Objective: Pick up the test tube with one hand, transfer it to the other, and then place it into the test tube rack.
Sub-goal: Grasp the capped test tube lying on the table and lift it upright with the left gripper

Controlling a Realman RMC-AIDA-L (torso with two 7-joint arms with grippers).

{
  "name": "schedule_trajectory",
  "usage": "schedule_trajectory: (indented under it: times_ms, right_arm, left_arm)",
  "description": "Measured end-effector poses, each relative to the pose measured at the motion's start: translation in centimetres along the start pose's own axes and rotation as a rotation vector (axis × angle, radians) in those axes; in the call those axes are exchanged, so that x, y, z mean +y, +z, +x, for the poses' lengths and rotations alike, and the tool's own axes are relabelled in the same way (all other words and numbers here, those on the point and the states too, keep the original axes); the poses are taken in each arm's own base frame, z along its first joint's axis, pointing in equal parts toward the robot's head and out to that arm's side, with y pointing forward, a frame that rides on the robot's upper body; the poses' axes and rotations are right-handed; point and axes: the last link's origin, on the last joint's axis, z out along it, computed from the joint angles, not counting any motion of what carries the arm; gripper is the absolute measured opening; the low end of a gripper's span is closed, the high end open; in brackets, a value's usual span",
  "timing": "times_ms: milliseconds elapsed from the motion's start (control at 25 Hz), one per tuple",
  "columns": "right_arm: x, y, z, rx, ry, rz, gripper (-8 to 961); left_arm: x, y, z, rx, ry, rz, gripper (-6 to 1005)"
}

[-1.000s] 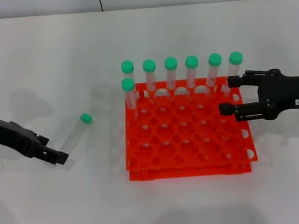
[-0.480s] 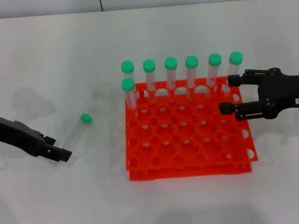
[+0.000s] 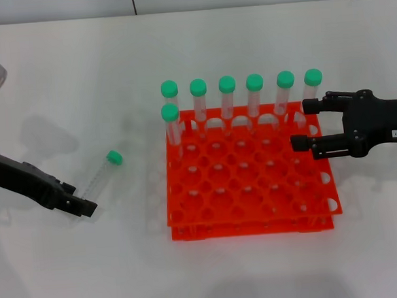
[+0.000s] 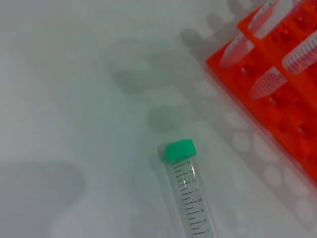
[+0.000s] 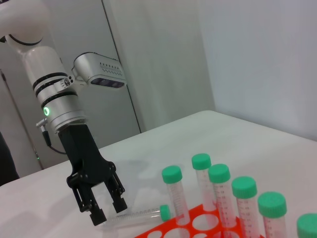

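The test tube (image 3: 99, 177), clear with a green cap, lies on the white table left of the orange-red rack (image 3: 257, 206). My left gripper (image 3: 80, 205), the green-lit one, is low at the tube's uncapped end. In the right wrist view this gripper (image 5: 109, 210) is open, its fingers (image 5: 96, 216) either side of that end of the tube (image 5: 136, 214). The left wrist view shows the tube (image 4: 187, 193) close below. My right gripper (image 3: 304, 124), with the white label, is open and empty over the rack's right edge.
Several green-capped tubes (image 3: 255, 94) stand upright along the rack's back row, and one (image 3: 171, 123) in the second row at the left. The rack also shows in the left wrist view (image 4: 287, 99). White table lies all around.
My left gripper has crept a little to the right, closer onto the lying tube's uncapped end. The tube and the right arm have not moved.
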Motion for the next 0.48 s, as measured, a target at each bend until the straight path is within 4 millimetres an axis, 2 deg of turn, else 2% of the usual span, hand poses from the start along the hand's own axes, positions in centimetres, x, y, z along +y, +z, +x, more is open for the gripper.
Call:
schedule_trajectory:
  times_ms: [480]
  right_arm:
    - [-0.05, -0.06, -0.03, -0.002, 0.001, 0.003, 843]
  left_arm:
    - [-0.02, 0.16, 0.20, 0.004, -0.002, 0.007, 559]
